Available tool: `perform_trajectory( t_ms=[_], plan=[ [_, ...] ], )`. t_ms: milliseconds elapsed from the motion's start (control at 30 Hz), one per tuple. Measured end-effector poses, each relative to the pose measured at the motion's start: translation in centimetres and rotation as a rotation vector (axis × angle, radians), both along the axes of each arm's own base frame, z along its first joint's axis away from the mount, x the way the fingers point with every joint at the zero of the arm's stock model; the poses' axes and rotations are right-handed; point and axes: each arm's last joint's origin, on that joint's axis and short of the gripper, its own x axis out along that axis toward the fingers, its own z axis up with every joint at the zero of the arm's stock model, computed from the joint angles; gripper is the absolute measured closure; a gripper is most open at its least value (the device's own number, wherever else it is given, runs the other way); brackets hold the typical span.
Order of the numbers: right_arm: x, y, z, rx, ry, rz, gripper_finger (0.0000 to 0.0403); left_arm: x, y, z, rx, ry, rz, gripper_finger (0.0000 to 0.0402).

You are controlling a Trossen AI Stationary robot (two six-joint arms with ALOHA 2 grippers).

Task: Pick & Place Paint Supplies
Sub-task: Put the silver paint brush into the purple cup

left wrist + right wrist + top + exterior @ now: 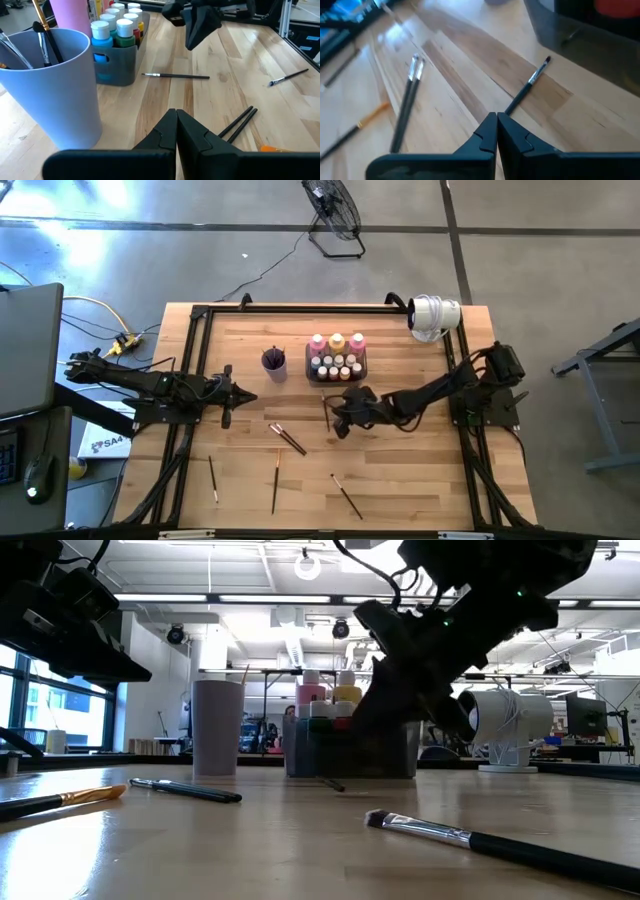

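Wooden surface is seen from above: paint bottles fill the tray, paintbrushes lie scattered. Level view: the right pincer hangs before the tray. Wrist views: left pincer closed, empty, beside the cup; right pincer closed, empty, over a brush.

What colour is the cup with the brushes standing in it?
The cup is purple, best seen in the high view; the left wrist view makes it look paler.

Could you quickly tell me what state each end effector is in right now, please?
Left end effector: closed, holding nothing.
Right end effector: closed, holding nothing, above a thin dark-handled paintbrush.
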Motion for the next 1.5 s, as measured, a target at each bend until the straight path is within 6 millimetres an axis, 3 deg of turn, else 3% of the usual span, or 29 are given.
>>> perform_trajectory(
  t_ms=[300, 567, 933, 1167, 1500],
  plan=[
    [0.8, 1.8, 1.6, -0.024, -0.133, -0.051, 0.0400, 0.0, 0.0, 0.0, 0.001, 0.000, 0.004, 0.0401],
    [2.7, 2.4, 4.0, -0.115, -0.125, -0.037, 0.0400, 0.0, 0.0, 0.0, 0.001, -0.001, 0.006, 0.0401],
    [3.9, 3.1, 1.2, -0.001, -0.085, -0.096, 0.0400, 0.0, 0.0, 0.0, 0.002, -0.001, 0.007, 0.0401],
    [7.4, 3.8, 1.1, -0.088, -0.035, -0.042, 0.0400, 0.0, 0.0, 0.0, 0.003, 0.003, 0.008, 0.0401],
    [7.7, 2.2, 1.2, -0.044, -0.008, -0.123, 0.0400, 0.0, 0.0, -0.1, 0.004, 0.008, 0.007, 0.0401]
  ],
)
